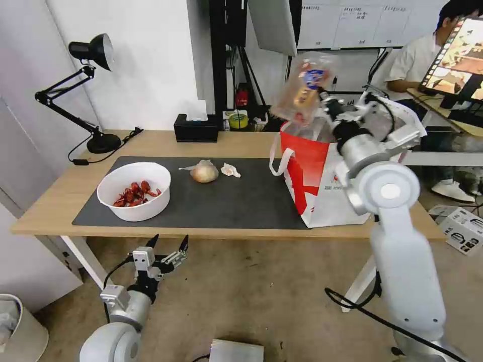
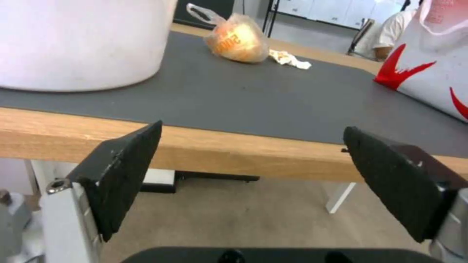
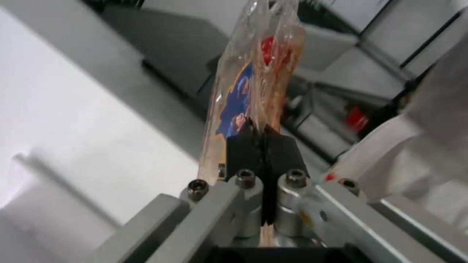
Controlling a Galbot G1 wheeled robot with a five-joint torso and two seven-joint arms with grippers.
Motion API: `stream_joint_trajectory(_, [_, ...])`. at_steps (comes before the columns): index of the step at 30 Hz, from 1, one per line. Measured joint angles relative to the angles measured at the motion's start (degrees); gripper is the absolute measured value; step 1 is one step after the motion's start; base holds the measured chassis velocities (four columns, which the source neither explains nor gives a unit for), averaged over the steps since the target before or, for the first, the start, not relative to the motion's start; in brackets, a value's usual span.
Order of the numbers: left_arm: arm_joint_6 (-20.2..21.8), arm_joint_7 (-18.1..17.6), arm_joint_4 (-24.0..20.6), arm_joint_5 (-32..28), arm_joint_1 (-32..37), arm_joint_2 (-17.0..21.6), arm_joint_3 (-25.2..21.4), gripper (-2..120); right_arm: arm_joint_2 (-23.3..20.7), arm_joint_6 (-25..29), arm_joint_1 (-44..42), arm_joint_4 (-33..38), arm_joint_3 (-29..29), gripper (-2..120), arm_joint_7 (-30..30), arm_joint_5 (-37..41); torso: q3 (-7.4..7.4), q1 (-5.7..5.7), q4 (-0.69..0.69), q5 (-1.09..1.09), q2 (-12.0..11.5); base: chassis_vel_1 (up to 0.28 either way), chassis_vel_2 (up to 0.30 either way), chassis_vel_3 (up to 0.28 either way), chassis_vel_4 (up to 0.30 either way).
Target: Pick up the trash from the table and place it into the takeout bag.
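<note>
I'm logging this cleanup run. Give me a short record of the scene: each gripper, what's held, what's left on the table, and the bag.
right gripper: raised over the takeout bag, shut on a clear printed plastic wrapper
left gripper: open, low in front of the table
on the mat: bowl of red shells, knotted bag, tissue
takeout bag: upright at the table's right end

White walls, a black desk lamp (image 1: 93, 53), speckled beige floor (image 1: 251, 291).
</note>
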Motion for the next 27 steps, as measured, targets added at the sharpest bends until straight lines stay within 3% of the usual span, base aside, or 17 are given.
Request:
stream_joint_trajectory(25, [-0.72, 0.81, 0.3, 0.69, 0.29, -0.72, 1.24, 100, -1.47, 0.48, -8.57, 1.06, 5.28, 0, -0.47, -3.23, -0.01, 0.01, 0.01, -0.01, 0.0, 0.0, 0.0, 0.0, 0.0])
stream_joint_trajectory(27, [-0.72, 0.85, 0.3, 0.73, 0.26, -0.77, 1.37, 100, -1.5, 0.25, -9.34, 1.4, 5.63, 9, -0.54, -3.18, -0.01, 0.01, 0.0, -0.01, 0.0, 0.0, 0.0, 0.0, 0.0])
